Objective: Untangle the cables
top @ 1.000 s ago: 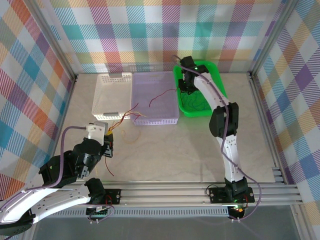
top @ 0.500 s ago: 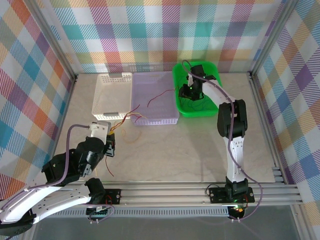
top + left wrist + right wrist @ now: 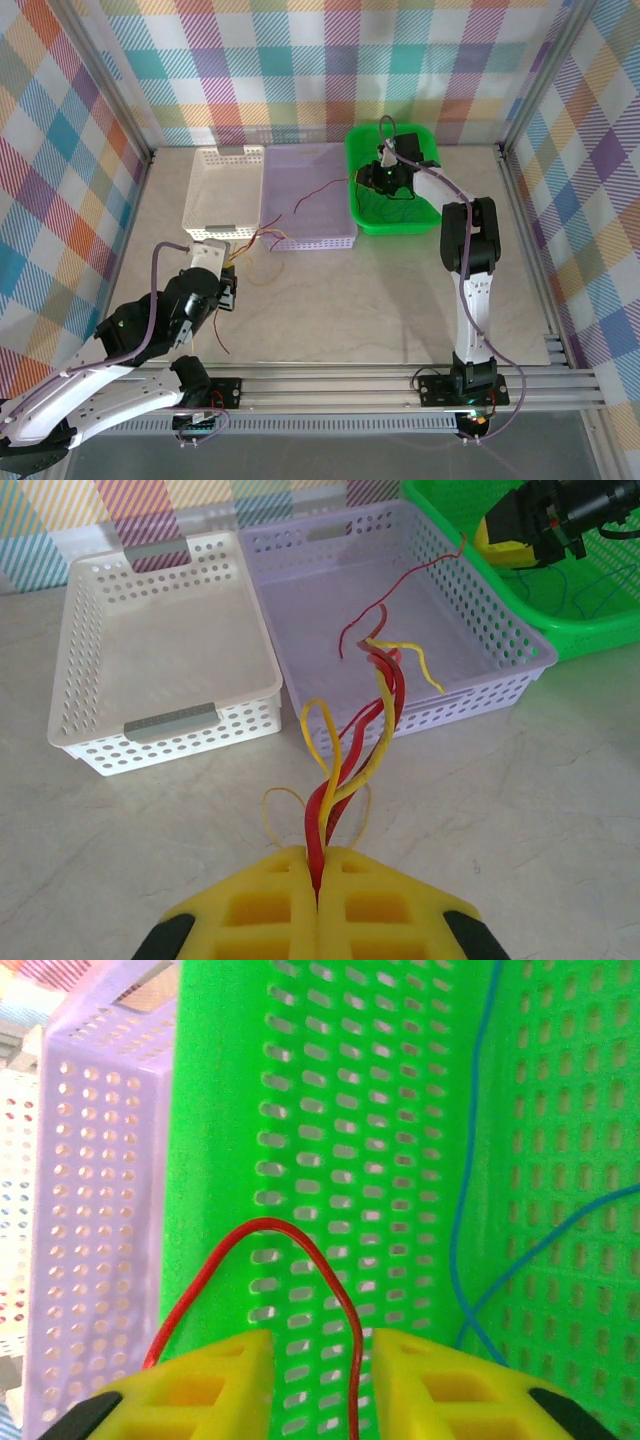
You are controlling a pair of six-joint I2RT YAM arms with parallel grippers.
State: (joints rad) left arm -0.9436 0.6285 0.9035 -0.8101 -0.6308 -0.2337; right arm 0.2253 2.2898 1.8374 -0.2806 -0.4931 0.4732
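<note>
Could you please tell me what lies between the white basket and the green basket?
The lilac basket lies between the white basket and the green basket, a red cable trailing across it, as the top view shows.

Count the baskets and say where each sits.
3. A white basket at the left, a lilac basket beside it in the middle, and a green basket at the right, next to the lilac one. None looks hidden.

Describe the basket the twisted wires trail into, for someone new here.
Three baskets stand in a row at the far side of the table. It is the middle one, the lilac basket, between the white basket and the green basket. It alone has red and yellow wires trailing over its near rim.
</note>
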